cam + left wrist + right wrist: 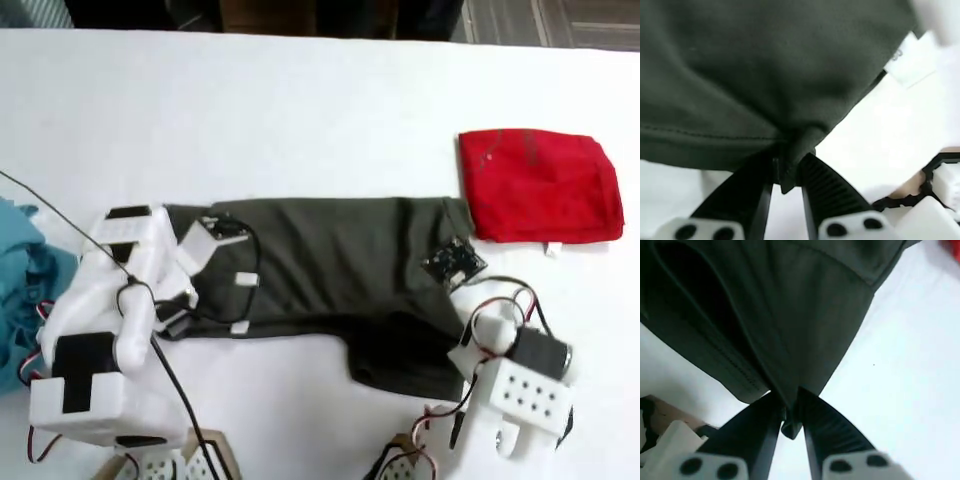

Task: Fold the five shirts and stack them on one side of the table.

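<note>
Left pincer [788, 170] clamped on hem pinch of dark olive cotton shirt [330, 262]; right pincer [791, 415] clamped on fold at opposite end. Shirt lies spread between both pincers: soft matte knit, stitched hem, corner bunched near right pincer. Beyond right pincer: red cloth shirt [540, 186], neat folded rectangle, so one looks done. Beyond left pincer: crumpled teal fabric heap [22, 275], unfolded. Smooth white worktop [300, 100] beneath. Judged early: stack barely begun.

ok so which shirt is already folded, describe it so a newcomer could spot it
Start at the white table and look to its right side in the high view. Just beyond the spread-out dark green shirt lies the red shirt. It is the only red one, folded into a compact rectangle.
</note>
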Motion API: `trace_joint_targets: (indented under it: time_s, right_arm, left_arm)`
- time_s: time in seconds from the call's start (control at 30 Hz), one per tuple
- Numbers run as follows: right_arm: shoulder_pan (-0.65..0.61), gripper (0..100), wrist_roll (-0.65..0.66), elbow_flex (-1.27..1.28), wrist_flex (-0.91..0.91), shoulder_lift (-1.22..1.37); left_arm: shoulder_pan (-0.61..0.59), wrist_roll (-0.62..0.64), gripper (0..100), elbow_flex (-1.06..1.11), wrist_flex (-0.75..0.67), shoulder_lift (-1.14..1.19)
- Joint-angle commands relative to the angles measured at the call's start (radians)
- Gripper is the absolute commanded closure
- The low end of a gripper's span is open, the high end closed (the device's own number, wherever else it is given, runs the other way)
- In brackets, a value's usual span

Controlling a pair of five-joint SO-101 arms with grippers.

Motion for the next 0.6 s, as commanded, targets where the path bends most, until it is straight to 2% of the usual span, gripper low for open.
trace_joint_targets:
  time_s: [0.0,0.17,0.43,0.57]
  right_arm:
    - [0.008,97.8,0.046,-0.014,0.077,-0.113]
    - [0.01,97.8,0.064,0.092,0.041,-0.199]
    - [0.015,97.3,0.061,0.098,0.035,-0.2]
    - [0.015,88.9,0.058,0.098,0.035,-0.202]
  left_arm:
    - [0.006,-0.005,97,-0.019,-0.012,-0.026]
    - [0.008,-0.005,97,-0.022,-0.012,-0.026]
    - [0.006,-0.005,97,-0.024,-0.005,-0.026]
    - [0.005,-0.003,97,-0.024,-0.003,-0.026]
